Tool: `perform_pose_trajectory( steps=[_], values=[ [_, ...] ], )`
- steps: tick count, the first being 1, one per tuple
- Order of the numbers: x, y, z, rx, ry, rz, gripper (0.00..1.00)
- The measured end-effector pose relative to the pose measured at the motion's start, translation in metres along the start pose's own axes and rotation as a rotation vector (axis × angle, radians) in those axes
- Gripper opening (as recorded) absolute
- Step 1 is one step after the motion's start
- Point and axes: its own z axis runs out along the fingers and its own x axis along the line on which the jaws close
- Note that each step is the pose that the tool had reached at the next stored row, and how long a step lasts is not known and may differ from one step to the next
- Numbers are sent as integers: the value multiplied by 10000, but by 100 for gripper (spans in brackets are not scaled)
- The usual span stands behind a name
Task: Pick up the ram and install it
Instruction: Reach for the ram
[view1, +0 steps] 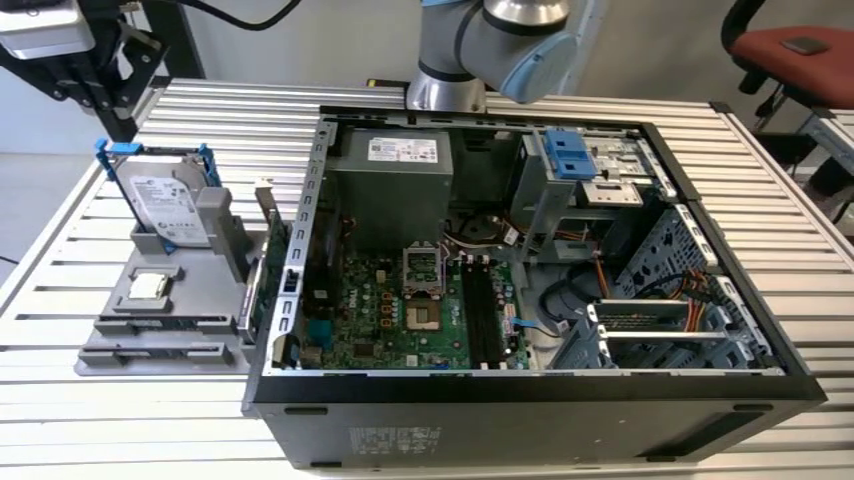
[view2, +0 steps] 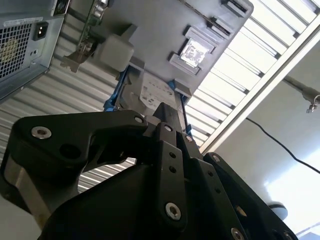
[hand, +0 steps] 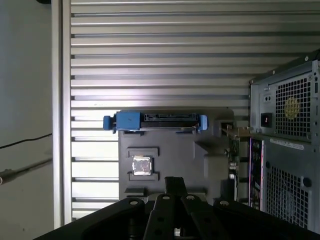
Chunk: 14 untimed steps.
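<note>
In both wrist views my gripper (hand: 175, 184) (view2: 167, 114) hangs high above the grey parts holder (hand: 170, 150) (view2: 150, 45), its black fingers drawn together into one narrow tip with nothing between them. The ram is hidden from me. The holder (view1: 120, 340) has long narrow slots (view1: 171, 325) along its near edge, and I cannot tell what sits in them. Inside the open computer case (view1: 534, 390), the motherboard (view1: 387, 320) carries long black memory slots (view1: 481, 310) beside the processor socket.
On the holder stand a silver hard drive in a blue frame (view1: 167, 210) (hand: 155, 121), a small square chip (view1: 147, 285) (hand: 141, 166) and a green expansion card (view1: 276, 270) against the case wall. The arm's base (view1: 447, 90) rises behind the case. A red chair (view1: 801, 50) is at the exterior view's right.
</note>
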Motion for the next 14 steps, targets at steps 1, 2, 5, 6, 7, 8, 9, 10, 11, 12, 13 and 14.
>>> perform_pose_trajectory(
  steps=[1, 2, 5, 6, 7, 8, 9, 10, 11, 12, 13, 14],
  values=[
    [-1, -19, 0, 0, 0, -1, 0],
    [-1, -39, 1, 0, -1, 0, 0],
    [-2, -100, 1, 1, 0, -1, 0],
    [-3, -119, 0, 1, 0, -1, 0],
    [-3, -138, 1, 0, -1, -1, 0],
    [-3, -157, 1, 0, 0, 0, 0],
    [-3, -176, 1, 1, 0, 0, 0],
    [-4, -197, 2, 1, 0, 0, 0],
    [-4, -216, 2, 1, 1, 0, 0],
    [-5, -237, 3, 0, 0, -1, 0],
    [-5, -257, 3, 0, -1, -1, 0],
    [-6, -278, 3, 0, 0, 0, 0]
  ],
)
